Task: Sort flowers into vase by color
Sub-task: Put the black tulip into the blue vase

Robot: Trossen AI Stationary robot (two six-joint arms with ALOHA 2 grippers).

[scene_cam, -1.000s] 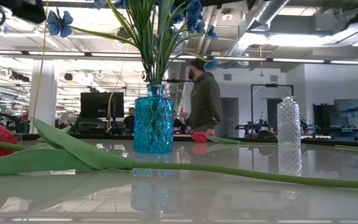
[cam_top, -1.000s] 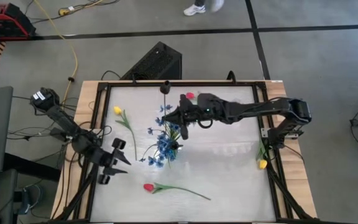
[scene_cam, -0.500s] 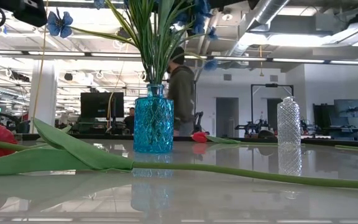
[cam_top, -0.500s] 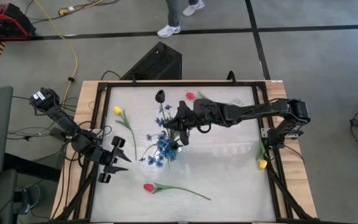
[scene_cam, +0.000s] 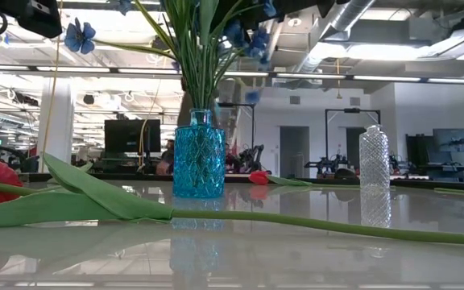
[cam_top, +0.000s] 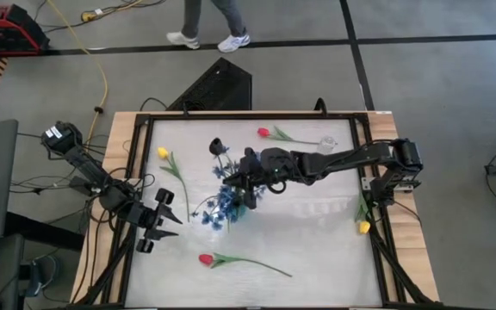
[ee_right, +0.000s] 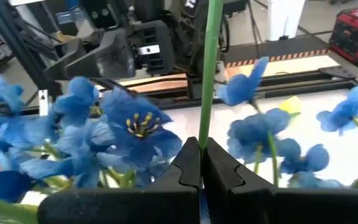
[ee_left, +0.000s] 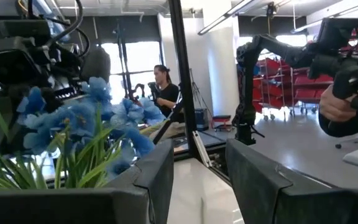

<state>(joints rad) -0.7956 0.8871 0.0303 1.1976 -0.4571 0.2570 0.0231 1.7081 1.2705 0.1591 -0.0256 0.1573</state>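
Observation:
A blue glass vase (scene_cam: 199, 161) stands mid-table with a bunch of blue flowers (cam_top: 225, 205) in it. My right gripper (cam_top: 232, 178) hovers just above that bunch, shut on a thin green stem (ee_right: 209, 68) whose upper end (cam_top: 216, 146) reaches toward the far edge. My left gripper (cam_top: 158, 222) waits open near the table's left edge, its fingers (ee_left: 157, 177) empty. A yellow tulip (cam_top: 164, 153), a red tulip (cam_top: 263, 133), another red tulip (cam_top: 205, 258) and a yellow tulip (cam_top: 364, 227) lie flat on the table. My right gripper pinches the green stem (ee_right: 205, 127) between its two fingertips, part-way along its length. The fingers come from the table's right, tipped slightly down, and lie across the stem. The stem is clear of the table; blue blossoms hide its lower end.
A clear glass vase (scene_cam: 374, 157) stands at the far right, also seen from above (cam_top: 327, 142). The near red tulip's long stem and leaf (scene_cam: 111, 197) stretch across the front of the table. A person walks on the floor beyond the far edge (cam_top: 205, 26).
My right gripper has sunk and gone toward the table's near side, still shut on the stem. The stem's upper end has followed toward the vase, and its dark flower head with it.

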